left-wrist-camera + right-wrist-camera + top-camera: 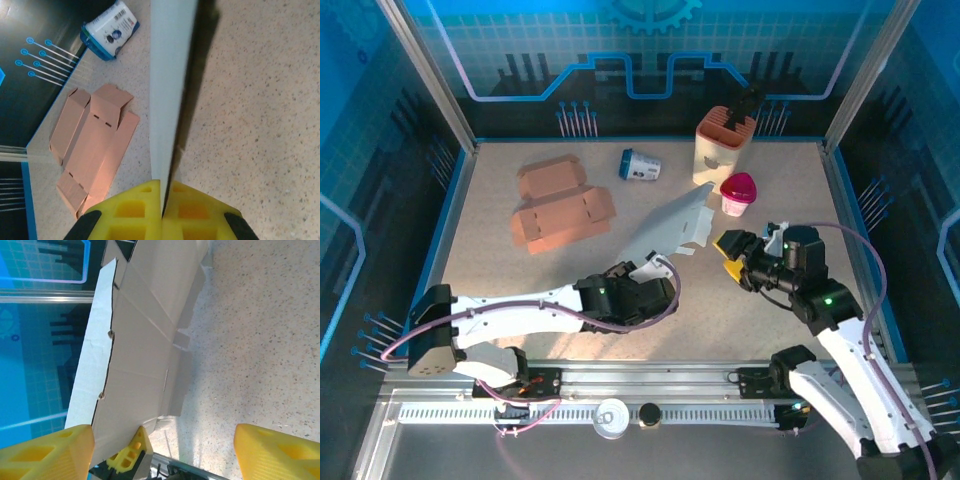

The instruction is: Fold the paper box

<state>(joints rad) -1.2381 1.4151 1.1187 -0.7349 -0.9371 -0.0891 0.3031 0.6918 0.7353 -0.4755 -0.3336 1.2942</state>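
a speckled beige table (490, 270) is seen, enclosed by blue walls (650, 50) printed with circuit lines and framed by metal posts. the left arm is laid low across the table from its base at the near left, reaching toward the middle. its left gripper (161, 192) is closed flat on the near edge of the paper box (167, 85), with the yellow pads pressed together on the sheet. the paper box (672, 228) is held as an unfolded white blank, lifted on a slant straight ahead of those fingers. off to the left of that gripper, a brown cardboard blank (90, 150) is spread flat on the table, and a blue and white cup (110, 27) is lying on its side farther ahead. the right arm is bent at the elbow, with its wrist turned toward the sheet. the right gripper (728, 255) is held wide apart, just beside the right edge of the paper box (145, 340), with nothing gripped between its yellow fingers. beyond it, a pink-lidded cup (738, 193) and a beige holder (720, 150) are stood near the back wall.
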